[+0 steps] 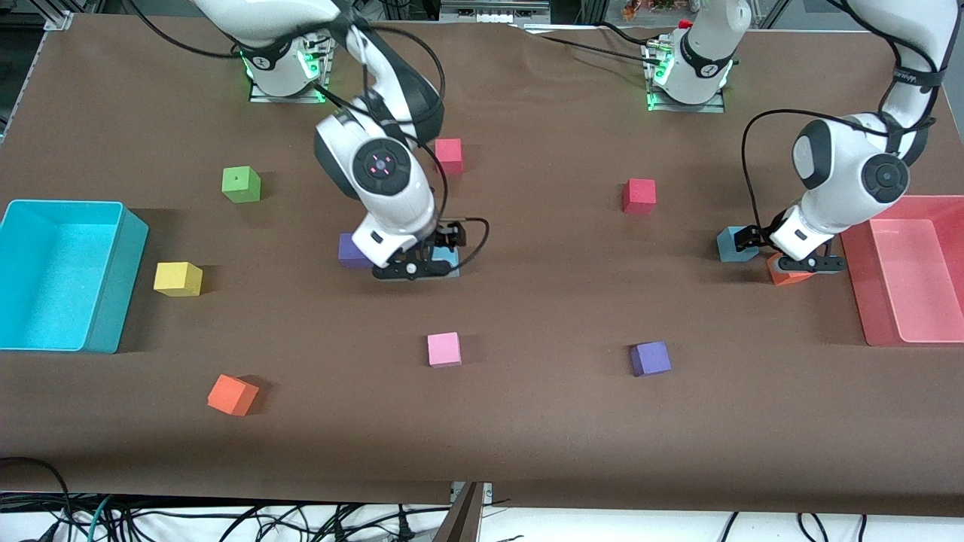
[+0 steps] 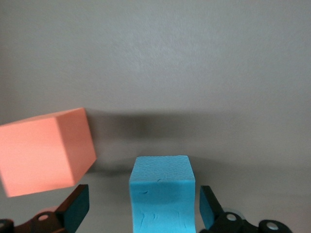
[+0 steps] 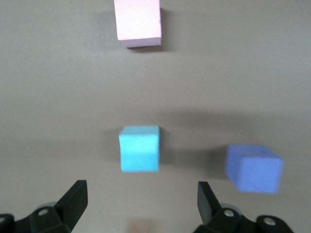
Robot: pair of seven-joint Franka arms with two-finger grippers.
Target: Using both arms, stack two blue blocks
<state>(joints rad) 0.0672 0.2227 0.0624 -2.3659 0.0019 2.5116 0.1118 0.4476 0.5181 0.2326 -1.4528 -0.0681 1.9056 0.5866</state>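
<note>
Both pincers splayed over light, squashy sky-blue foam cubes.
Left pincer (image 2: 138, 213) straddles one blue cube (image 2: 163, 194); right pincer (image 3: 141, 206) above other blue cube (image 3: 139, 148); grip flat sides.

Nothing could be read anywhere: no words, labels, brand names or numbers showed on the blocks, the bins, the tabletop or the arms in any of the three views.

Cube count: two blue blocks (image 1: 736, 244) (image 1: 447, 260), two purple, two red, two orange. One each green, yellow, pink. Two bins, cyan and pink.
</note>
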